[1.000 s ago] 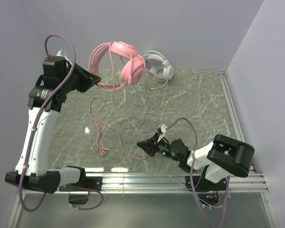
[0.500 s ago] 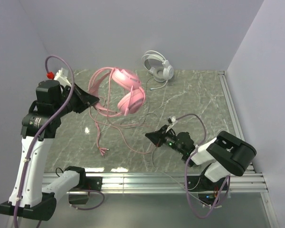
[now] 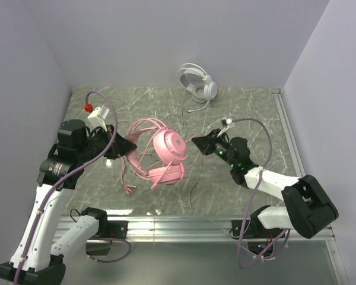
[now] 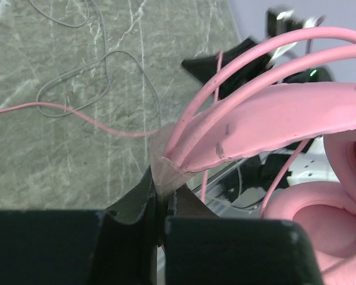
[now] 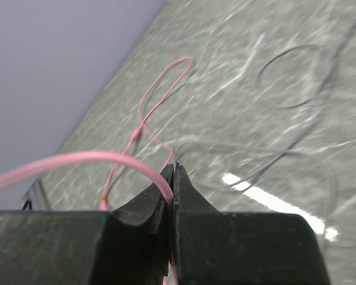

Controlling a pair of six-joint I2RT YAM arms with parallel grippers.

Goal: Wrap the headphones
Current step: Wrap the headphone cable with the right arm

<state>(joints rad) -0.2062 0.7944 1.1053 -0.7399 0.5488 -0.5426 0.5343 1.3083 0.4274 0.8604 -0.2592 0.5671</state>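
Left gripper [image 4: 160,189] jaws are closed tight on one end of the pink headset [image 3: 166,155], pinching where the two thin pink bands meet the wide padded band [image 4: 285,116]; a clear-looking sleeve sits right at the pinch, maybe tape or plastic, but the wrist view is too close to be sure. The headset sits mid-desk, left of centre; one round earcup [image 3: 169,144] faces up and the second cup [image 3: 166,175] is below it, nearer the arm bases. From above I cannot tell if the cups rest on the desk [image 3: 255,119] or hang just over it.

Right gripper [image 5: 171,176] jaws are shut on the pink cable [image 5: 77,160]; the thin cable is squeezed between the tips and arcs away to the left in the right wrist view, with more of it lying in loops on the marble beyond. In the top view the right gripper is just right of the round earcup, pointing toward it, near but not touching. Loose pink cable is bunched under and left of the headset; its plug end [image 3: 128,189] lies on the desk toward the near edge.

White headset [image 3: 197,83] stands at the far edge by the back wall [image 3: 166,35], well apart from both arms; its thin grey cable [image 3: 190,190] trails forward over the desk in loose curves, passing between the pink headset and the right gripper.
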